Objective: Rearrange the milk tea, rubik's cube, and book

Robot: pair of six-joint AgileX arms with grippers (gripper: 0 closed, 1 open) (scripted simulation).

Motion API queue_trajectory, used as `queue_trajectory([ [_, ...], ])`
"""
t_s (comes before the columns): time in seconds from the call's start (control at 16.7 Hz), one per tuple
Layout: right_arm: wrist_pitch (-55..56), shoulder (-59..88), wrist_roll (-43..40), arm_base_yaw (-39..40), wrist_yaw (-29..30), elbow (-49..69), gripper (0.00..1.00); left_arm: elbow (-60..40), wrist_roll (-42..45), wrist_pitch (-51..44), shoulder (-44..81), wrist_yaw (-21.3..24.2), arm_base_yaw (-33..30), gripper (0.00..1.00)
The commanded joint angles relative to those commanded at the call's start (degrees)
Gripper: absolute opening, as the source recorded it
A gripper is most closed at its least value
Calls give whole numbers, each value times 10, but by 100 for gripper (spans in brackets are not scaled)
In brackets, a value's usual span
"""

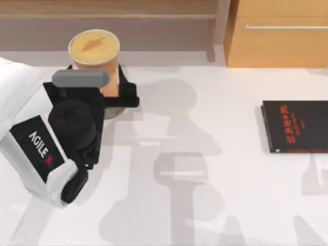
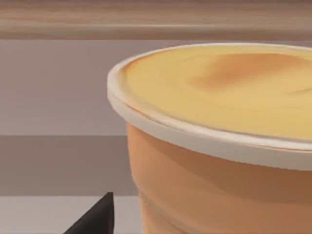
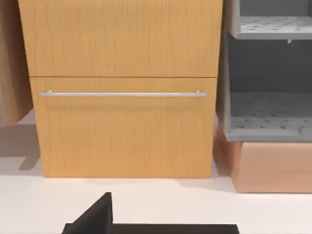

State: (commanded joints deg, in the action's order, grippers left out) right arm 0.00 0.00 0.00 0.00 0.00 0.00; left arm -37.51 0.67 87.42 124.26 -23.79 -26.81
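The milk tea [image 1: 94, 47], an orange-tan cup with a yellowish lid, stands at the table's back left. My left gripper [image 1: 106, 94] reaches in from the front left, its black jaws on either side of the cup's lower body but not shut on it. In the left wrist view the milk tea [image 2: 219, 146] is very near, and one dark fingertip [image 2: 97, 219] shows beside it. A sliver of grey coaster [image 1: 114, 111] peeks out under the gripper. My right gripper [image 3: 92, 219] faces the wooden cabinet. The rubik's cube is out of view.
A thin black book with red lettering [image 1: 296, 126] lies at the table's right edge, its near edge [image 3: 170, 228] low in the right wrist view. A wooden drawer cabinet [image 1: 279, 33] stands back right, grey shelves [image 3: 268, 73] beside it. A low wooden ledge [image 1: 107, 20] runs behind the cup.
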Motion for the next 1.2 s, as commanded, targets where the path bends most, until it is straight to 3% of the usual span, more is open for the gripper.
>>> queue_trajectory([
  [0.54,0,0,0,0,0,0,100,38,1,-98,-141,-17,-14,100],
  [0.9,0,0,0,0,0,0,100,41,1,-107,-151,-17,-13,100],
  [1.2,0,0,0,0,0,0,100,-36,36,-195,-192,12,40,100],
])
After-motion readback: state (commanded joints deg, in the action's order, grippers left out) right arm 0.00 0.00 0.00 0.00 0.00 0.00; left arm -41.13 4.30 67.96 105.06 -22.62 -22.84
